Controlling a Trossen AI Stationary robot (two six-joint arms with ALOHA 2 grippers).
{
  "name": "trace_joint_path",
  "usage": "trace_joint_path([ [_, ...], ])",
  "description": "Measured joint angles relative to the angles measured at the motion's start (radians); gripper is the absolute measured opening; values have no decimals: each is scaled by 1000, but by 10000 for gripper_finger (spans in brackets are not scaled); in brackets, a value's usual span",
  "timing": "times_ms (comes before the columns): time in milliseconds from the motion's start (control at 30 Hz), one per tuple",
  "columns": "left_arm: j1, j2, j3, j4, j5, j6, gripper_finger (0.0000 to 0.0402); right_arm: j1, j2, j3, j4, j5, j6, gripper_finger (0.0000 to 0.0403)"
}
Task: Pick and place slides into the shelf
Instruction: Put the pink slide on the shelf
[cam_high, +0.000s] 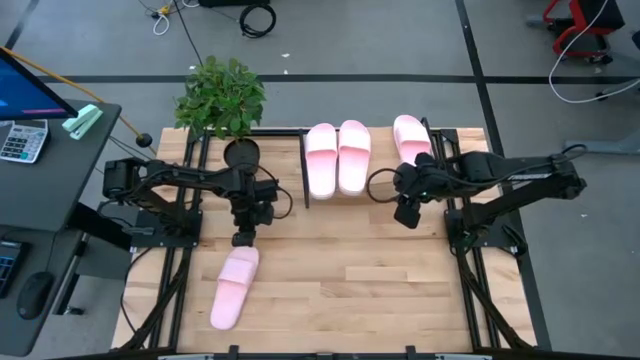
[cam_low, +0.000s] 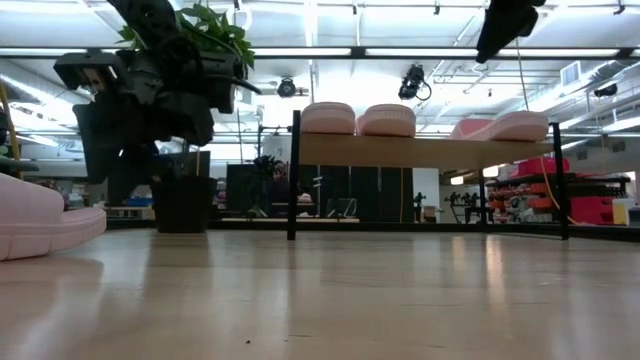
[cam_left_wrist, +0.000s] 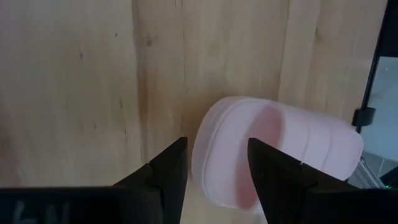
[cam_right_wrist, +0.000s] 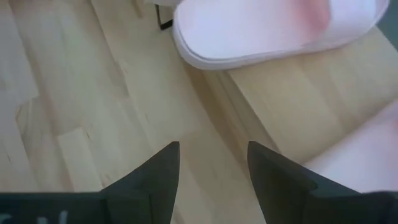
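Left gripper (cam_high: 244, 238) hangs open just above the heel end of the last loose slide (cam_high: 232, 288), which lies on the table near the front left, well apart from the shelf (cam_high: 470, 140). In the left wrist view the two fingers (cam_left_wrist: 166, 174) straddle only one edge of the slide's rounded end, not its middle. A close from there would likely pinch the foam rim off-centre, so the slide could twist, sag or slip out on the lift. Three slides (cam_high: 338, 155) already sit on the shelf, two side by side and one toward the right, leaving a gap between them that looks narrow. A skewed carry could knock a neighbour. Right gripper (cam_high: 407, 215) waits open just in front of the shelf, near that gap, and could be in the way.
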Motion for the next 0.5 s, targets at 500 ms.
trace_joint_path([
  [500, 0, 0, 0, 54, -1, 14, 219, 55, 51, 0, 36, -1, 53, 194],
])
